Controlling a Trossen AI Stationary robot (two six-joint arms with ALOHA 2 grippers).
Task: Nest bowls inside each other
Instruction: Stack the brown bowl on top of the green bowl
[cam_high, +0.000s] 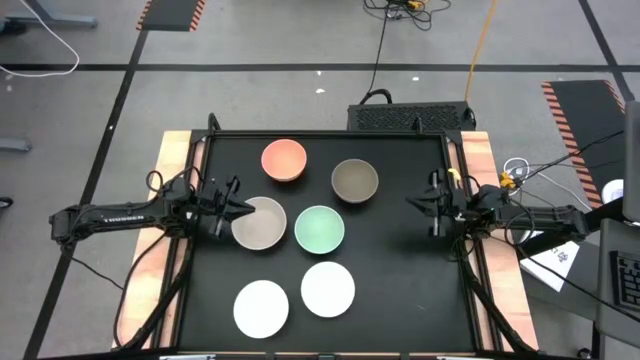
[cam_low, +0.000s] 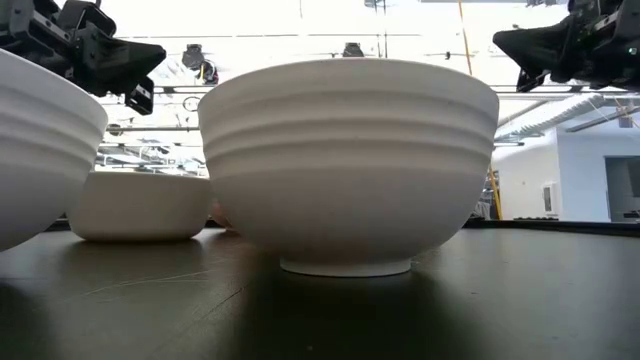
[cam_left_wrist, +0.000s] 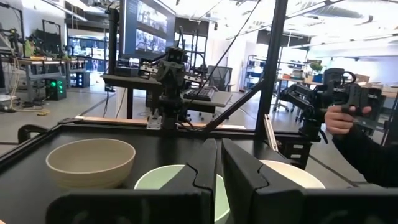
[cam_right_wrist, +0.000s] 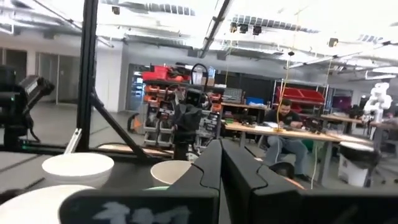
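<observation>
Six bowls stand upright on their bases on the black table top: salmon-orange (cam_high: 283, 160) and olive-grey (cam_high: 354, 181) at the far side, beige-grey (cam_high: 260, 223) and mint green (cam_high: 320, 229) in the middle, two white ones (cam_high: 261, 307) (cam_high: 328, 288) at the near side. My left gripper (cam_high: 240, 207) is shut and held in the air at the table's left, its tips by the beige-grey bowl's left rim and above it (cam_low: 135, 75). My right gripper (cam_high: 415, 203) is shut and raised at the table's right (cam_low: 515, 50), apart from every bowl. Neither holds anything.
Wooden boards (cam_high: 170, 200) border the black top on the left and right. Beyond the table's near right side, a person's hand (cam_left_wrist: 339, 118) holds a dark device. Bare black top lies between the olive-grey bowl and my right gripper.
</observation>
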